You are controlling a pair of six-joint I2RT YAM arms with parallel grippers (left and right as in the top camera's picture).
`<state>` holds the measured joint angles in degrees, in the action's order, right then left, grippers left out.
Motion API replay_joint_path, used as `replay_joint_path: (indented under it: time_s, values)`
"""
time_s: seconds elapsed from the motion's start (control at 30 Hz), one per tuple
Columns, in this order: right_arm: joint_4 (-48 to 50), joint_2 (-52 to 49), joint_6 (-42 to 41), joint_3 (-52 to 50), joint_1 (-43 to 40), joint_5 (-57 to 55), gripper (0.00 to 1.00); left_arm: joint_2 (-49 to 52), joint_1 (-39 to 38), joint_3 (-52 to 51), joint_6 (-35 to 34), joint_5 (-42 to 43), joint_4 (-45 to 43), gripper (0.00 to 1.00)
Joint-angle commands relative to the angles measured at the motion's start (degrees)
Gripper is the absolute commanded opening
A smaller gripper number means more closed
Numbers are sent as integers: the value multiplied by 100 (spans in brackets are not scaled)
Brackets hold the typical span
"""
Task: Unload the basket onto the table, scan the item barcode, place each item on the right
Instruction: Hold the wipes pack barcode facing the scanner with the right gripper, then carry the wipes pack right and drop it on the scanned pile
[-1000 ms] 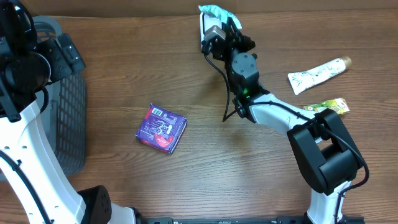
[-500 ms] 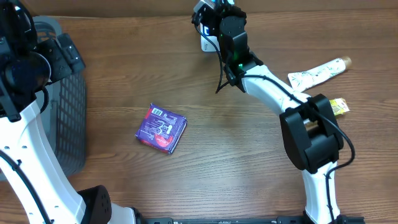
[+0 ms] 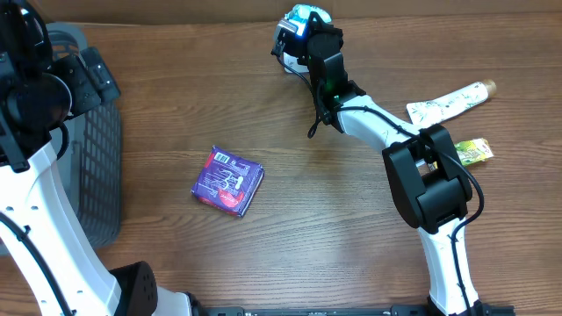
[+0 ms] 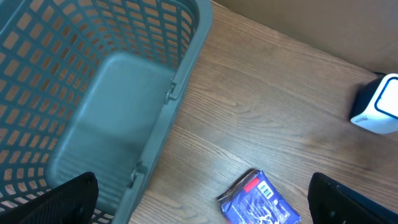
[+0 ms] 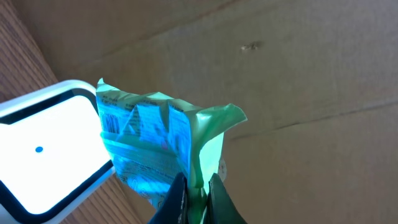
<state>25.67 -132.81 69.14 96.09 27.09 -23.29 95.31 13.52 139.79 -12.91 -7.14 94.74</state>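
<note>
Your right gripper (image 5: pixel 194 186) is pinching the green packet (image 5: pixel 155 140), jaws closed tight on its crimped edge, packet hanging just beside the white scanner (image 5: pixel 43 155) face, your left gripper (image 4: pixel 205 202) is hovering spread wide, gripping nothing, above the grey basket (image 4: pixel 93 93) and purple packet (image 4: pixel 261 202).

The right arm (image 3: pixel 373 123) now stretches farther toward 12 o'clock, its elbow drawn in toward 11. The right gripper (image 3: pixel 309 31) brings the green packet (image 3: pixel 304 14) over the scanner (image 5: pixel 43 155), the wrapper now tinted blue.
</note>
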Motion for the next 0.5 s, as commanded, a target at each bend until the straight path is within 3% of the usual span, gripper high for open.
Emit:
replay_joint_path:
  time_s: [0.0, 0.3, 0.47]
  values:
    - [120, 79, 146, 160, 15, -181, 4, 2, -4, -15, 48, -33, -4, 100]
    - [17, 372, 85, 160, 181, -697, 4, 2, -4, -15, 48, -33, -4, 100]
    - [-1086, 1123, -1370, 160, 249, -1231, 4, 2, -4, -15, 48, -33, -4, 100]
